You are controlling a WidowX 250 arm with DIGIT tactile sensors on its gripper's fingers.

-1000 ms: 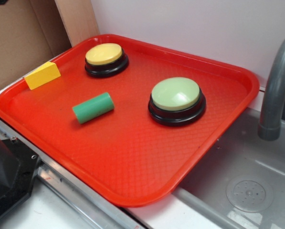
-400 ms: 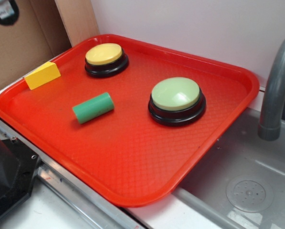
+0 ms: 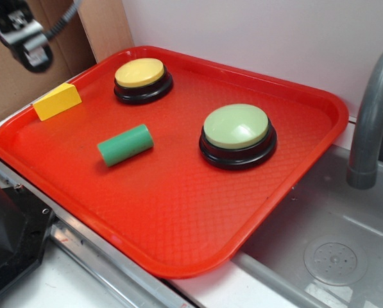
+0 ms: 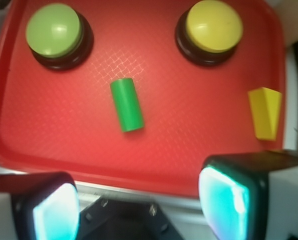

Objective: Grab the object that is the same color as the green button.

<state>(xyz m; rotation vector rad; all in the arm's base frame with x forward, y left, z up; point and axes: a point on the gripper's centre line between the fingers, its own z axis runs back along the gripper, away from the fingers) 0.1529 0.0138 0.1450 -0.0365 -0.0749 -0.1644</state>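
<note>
Taking the red tray (image 3: 178,212) as the landmark, the gripper (image 3: 25,40) hangs above and outside the tray's far-left corner, its fingers (image 4: 223,200) spread wide apart with nothing between them (the wrist view looks down past both pads). The yellow wedge block (image 3: 56,101) sits at the tray's left edge. The green cylinder (image 3: 125,144) lies on its side in the tray's left-middle, untouched. The yellow button (image 3: 142,78) stands near the back rim; the green button (image 3: 237,133) sits right of centre.
</note>
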